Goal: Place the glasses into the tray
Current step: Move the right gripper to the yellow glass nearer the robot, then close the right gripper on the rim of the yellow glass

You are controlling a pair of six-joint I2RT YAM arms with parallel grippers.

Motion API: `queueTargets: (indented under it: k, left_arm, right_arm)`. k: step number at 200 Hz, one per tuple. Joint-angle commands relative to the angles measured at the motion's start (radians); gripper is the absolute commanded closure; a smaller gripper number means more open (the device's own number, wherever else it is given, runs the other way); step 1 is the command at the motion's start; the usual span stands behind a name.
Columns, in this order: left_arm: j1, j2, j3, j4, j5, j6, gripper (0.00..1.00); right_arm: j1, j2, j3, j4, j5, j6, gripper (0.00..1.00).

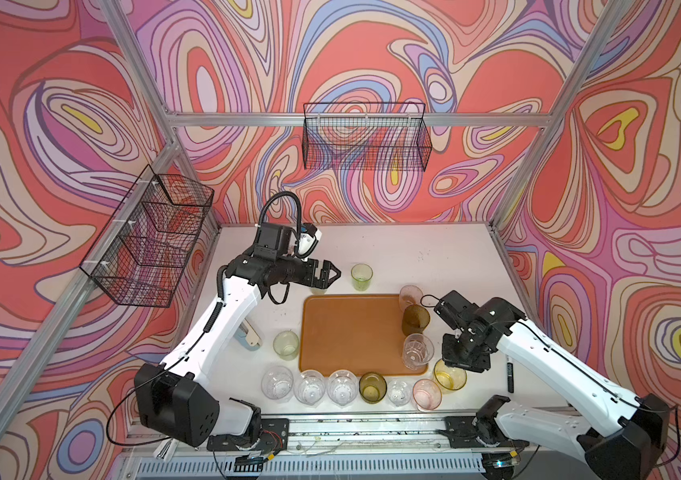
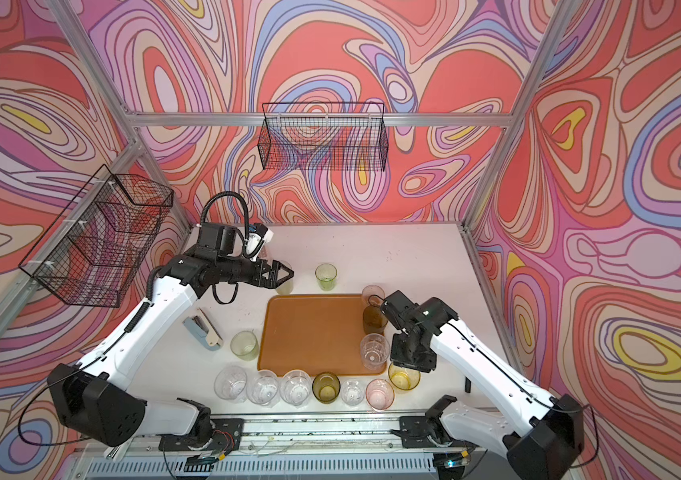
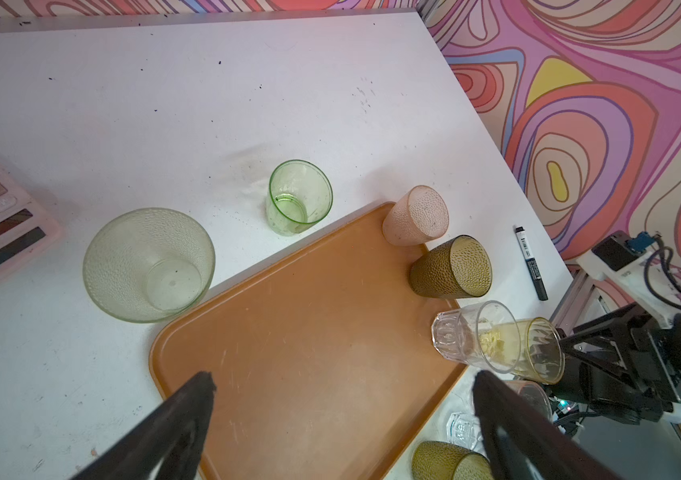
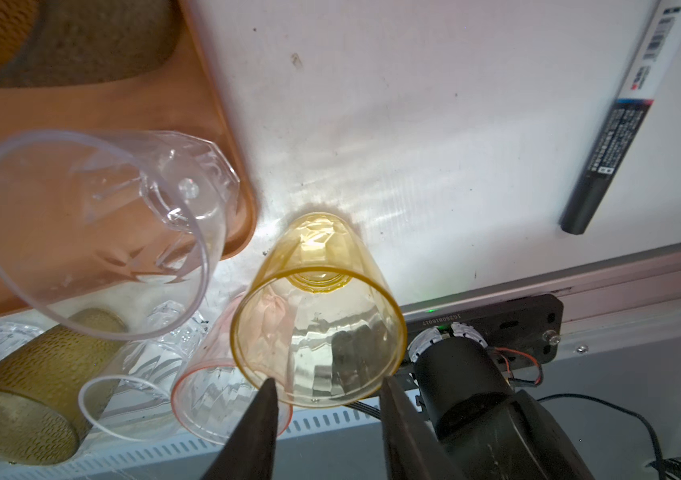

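Now our right gripper (image 4: 326, 388) stands parted around the amber glass's (image 4: 318, 307) rim, just beside the tray's (image 4: 243, 224) corner; our left gripper (image 3: 341, 388) gapes wide above the tray.

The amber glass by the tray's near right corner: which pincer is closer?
Right. The right pincer hangs just above the amber glass, fingers straddling its rim; the left pincer is open, far off past the tray.

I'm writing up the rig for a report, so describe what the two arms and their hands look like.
Both arms have white shells with black joint housings, and thin black cables run along them. The left hand is black with pointed triangular fingers; a ribbed black hose loops above its wrist by a small white module. The right hand is black too, with dark tapering fingers.
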Motion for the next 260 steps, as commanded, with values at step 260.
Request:
queueTargets:
  k: [260]
  left_arm:
    - [-0.007,-0.011,0.030,-0.021,0.005,0.017,0.00]
  right_arm:
    - [-0.228,0.095,-0.105,0.050,-0.066,-0.153,0.69]
